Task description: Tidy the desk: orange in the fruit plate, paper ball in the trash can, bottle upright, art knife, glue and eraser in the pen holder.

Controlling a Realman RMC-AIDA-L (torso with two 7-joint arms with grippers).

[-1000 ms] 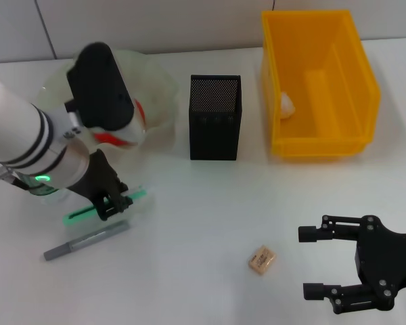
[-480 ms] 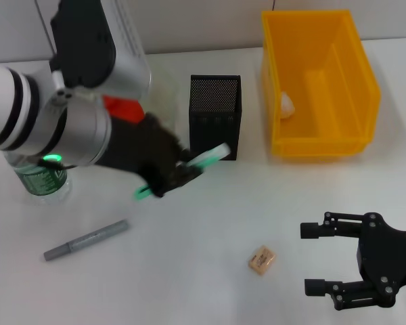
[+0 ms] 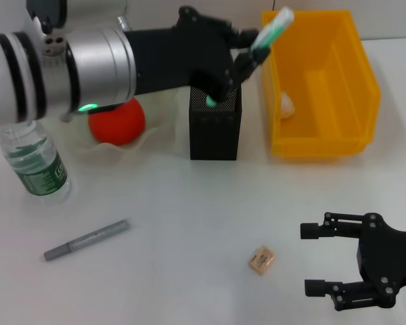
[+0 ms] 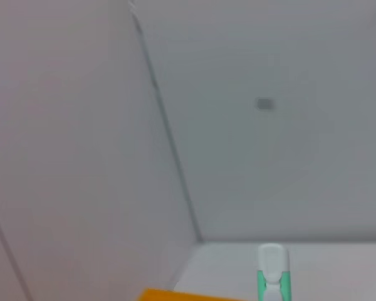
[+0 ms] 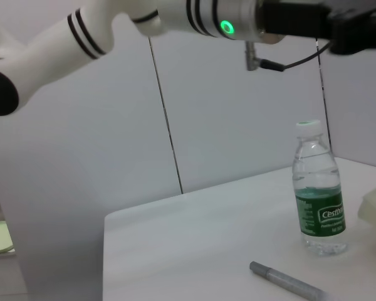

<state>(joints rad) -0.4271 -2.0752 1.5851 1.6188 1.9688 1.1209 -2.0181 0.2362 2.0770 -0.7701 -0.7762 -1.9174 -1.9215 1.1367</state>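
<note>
Top centre of head view: left gripper (image 3: 240, 57) jaws clamped on art knife, tilted, lower end over the pen holder (image 3: 215, 128) opening. Right gripper (image 3: 325, 261) lower right, jaws wide, near eraser (image 3: 262, 260). Orange (image 3: 116, 120) in fruit plate (image 3: 159, 125); bottle (image 3: 35, 162) upright; grey pen-shaped stick flat on table (image 3: 189, 217).

- My left gripper (image 3: 242, 55) is showing matt black plastic, pinching a smooth green-and-white plastic art knife (image 3: 271, 29).
- At twelve o'clock, the pen holder (image 3: 216, 128) is looking like matt black metal mesh.
- At one o'clock, the trash can (image 3: 319, 84) is gleaming as glossy yellow plastic.
- At ten o'clock, the bottle (image 3: 35, 163) is shining as clear plastic.
- The orange (image 3: 117, 121) is sitting dull-skinned in the translucent glass fruit plate (image 3: 164, 108).
- The pen-shaped stick (image 3: 86, 240) is looking like matt grey plastic.
- The eraser (image 3: 262, 260) is looking matt tan.
</note>
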